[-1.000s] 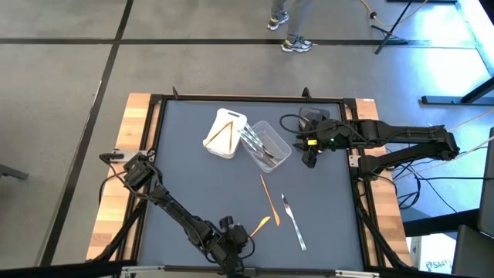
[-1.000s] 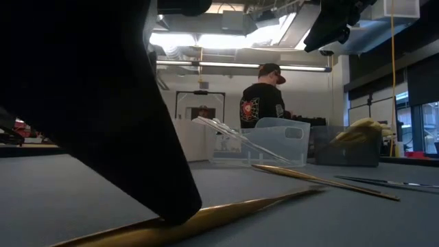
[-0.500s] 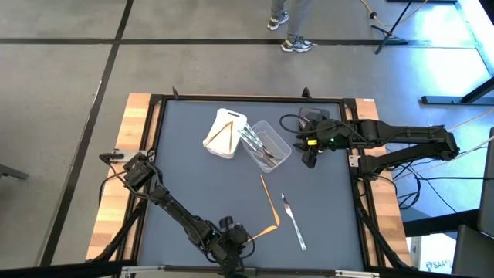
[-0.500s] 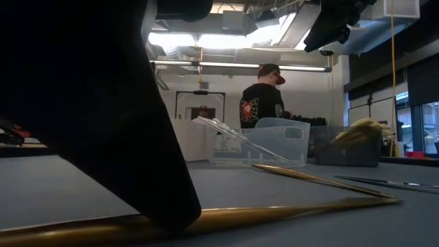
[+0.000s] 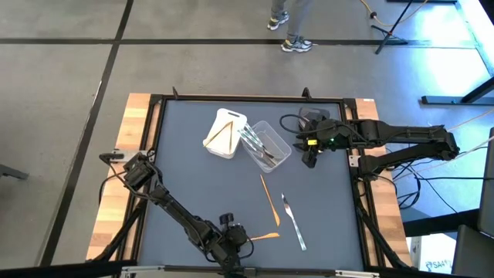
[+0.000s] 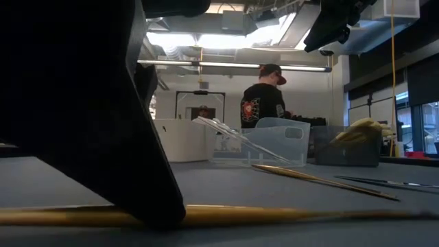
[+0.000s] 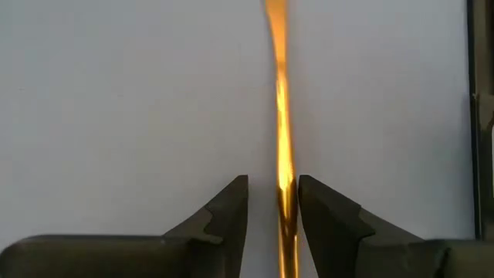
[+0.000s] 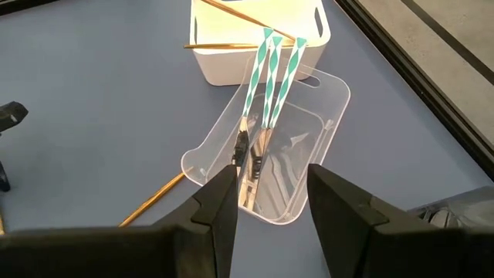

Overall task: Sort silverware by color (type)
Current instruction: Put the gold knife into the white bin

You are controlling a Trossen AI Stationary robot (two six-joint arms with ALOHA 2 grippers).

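A tan-orange piece of silverware (image 5: 266, 235) lies flat on the blue-grey table near its near edge. My left gripper (image 7: 273, 208) slants down over its handle end, open, one finger on each side of the handle (image 7: 282, 154). A second orange piece (image 5: 268, 199) and a silver piece (image 5: 292, 222) lie to the right of the table's middle. The white tub (image 5: 225, 133) holds orange pieces. The clear tub (image 8: 270, 147) holds pieces with teal-striped handles. My right gripper (image 5: 309, 158) hangs open above the table, beside the clear tub. My left gripper stands astride the orange piece's handle, fingers slanting down from the near left and lying along it. The handle (image 7: 287, 202) runs close against one finger (image 7: 312, 212), with a bare gap to the other. Whether that finger touches it I cannot tell. The piece lies on the table.
A dark grey tub (image 5: 312, 120) stands at the far right behind my right gripper. A black frame (image 5: 247, 99) rims the table. A person (image 6: 264, 99) stands in the room beyond the far edge. Bare table stretches across the left half.
The orange piece has swung about at my left gripper: its free end, which slanted toward the far right, has come round toward the near edge. It now lies about parallel to that edge, flat on the table. My right arm has kept still.
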